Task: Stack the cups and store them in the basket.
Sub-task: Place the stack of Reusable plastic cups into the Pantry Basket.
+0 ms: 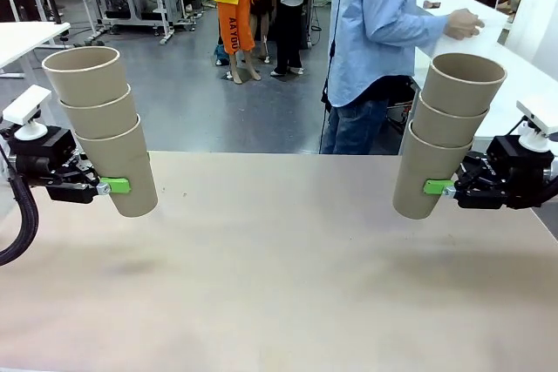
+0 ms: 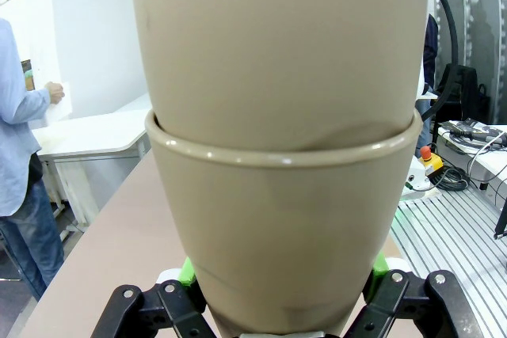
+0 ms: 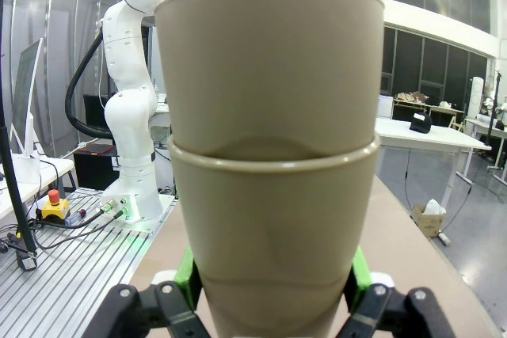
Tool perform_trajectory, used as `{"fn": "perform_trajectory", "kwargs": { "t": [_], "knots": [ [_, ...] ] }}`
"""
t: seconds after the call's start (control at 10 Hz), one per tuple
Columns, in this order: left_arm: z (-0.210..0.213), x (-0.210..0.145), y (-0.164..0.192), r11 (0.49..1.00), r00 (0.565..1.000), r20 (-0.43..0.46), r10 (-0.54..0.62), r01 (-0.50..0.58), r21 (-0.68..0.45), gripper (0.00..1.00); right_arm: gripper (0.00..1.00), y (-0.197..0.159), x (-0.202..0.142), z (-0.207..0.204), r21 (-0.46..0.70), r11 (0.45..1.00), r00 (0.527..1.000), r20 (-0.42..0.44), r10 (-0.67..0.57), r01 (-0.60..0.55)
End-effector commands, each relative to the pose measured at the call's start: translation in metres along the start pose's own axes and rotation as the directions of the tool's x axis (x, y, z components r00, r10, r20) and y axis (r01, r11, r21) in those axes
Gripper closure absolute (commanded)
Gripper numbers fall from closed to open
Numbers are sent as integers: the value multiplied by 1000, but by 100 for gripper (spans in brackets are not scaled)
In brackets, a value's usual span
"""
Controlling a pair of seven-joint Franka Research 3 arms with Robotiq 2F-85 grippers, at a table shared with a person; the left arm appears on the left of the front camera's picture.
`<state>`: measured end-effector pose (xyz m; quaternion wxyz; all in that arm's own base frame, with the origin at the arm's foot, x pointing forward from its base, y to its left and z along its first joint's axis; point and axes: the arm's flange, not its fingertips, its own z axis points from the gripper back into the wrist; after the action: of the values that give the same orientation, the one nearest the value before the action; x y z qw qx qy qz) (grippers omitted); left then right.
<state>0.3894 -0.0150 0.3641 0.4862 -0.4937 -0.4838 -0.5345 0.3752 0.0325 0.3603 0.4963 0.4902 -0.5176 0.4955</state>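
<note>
Tan cardboard cups (image 1: 94,76) are held in two nested stacks of three above the table (image 1: 279,302). The left stack (image 1: 109,137) is clamped at its bottom cup between the green pads (image 1: 115,186) of the left gripper (image 1: 109,186) near the table's left edge, leaning left. The right stack (image 1: 446,132) is clamped the same way by the right gripper (image 1: 443,187) near the right edge, leaning right. A person (image 1: 375,32) in a blue shirt is seen beyond the far edge, turned toward another table.
</note>
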Motion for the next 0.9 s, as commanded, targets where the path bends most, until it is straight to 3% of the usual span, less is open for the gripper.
{"fn": "perform_trajectory", "kwargs": {
  "t": [0.0, 0.8],
  "knots": [
    [0, 3, -1, 1000, 1000, 5, -5, 5, -3, 15, 15, 0, 4, 0, -4, 1000, 1000, 1, 12, -12],
    [0, 3, -1, 1000, 1000, 5, -5, 5, -3, 15, 15, 0, 4, 0, -4, 1000, 1000, 1, 12, -12]
  ]
}}
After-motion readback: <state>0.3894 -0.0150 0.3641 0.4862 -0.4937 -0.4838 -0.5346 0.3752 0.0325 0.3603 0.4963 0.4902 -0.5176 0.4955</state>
